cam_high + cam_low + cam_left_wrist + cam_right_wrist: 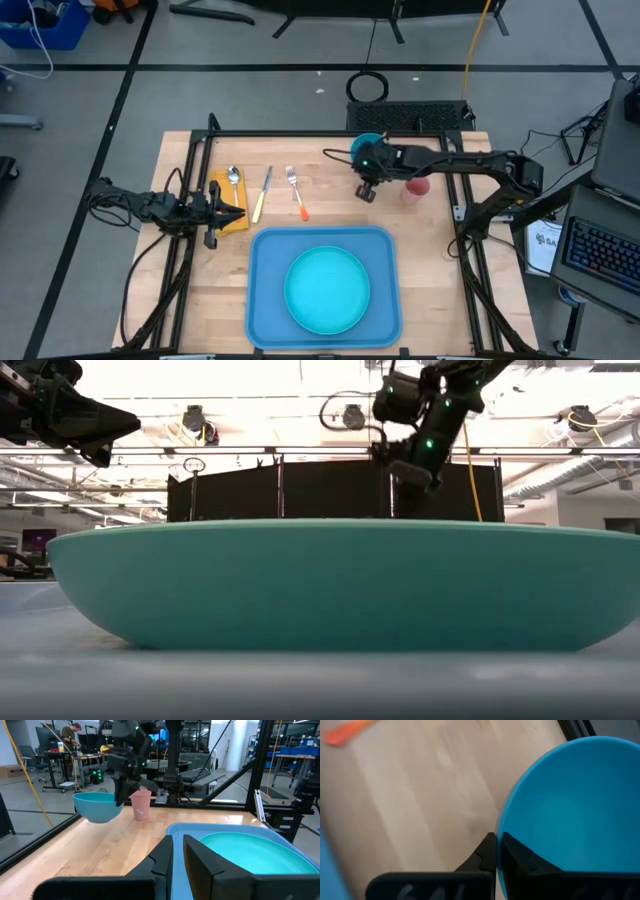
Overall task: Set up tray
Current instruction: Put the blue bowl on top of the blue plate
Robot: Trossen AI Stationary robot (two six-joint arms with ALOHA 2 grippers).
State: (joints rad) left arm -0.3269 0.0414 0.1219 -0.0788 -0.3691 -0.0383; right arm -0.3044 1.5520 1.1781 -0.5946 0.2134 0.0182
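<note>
A grey floor crossed by dark tape lines surrounds the wooden table, with a blue bin in one far corner and a keyboard on a desk at the side. Beyond the table, bright ceiling lights hang over cluttered workbenches, where a person stands among metal shelving racks.

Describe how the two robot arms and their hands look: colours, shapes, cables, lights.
Both arms are dark, nearly black, built of jointed segments. The left arm has black cables looping beside it near its base. The right arm shows small green lights near its wrist. Each ends in a two-fingered hand: the left hand and the right hand have flat, angular black fingers.
</note>
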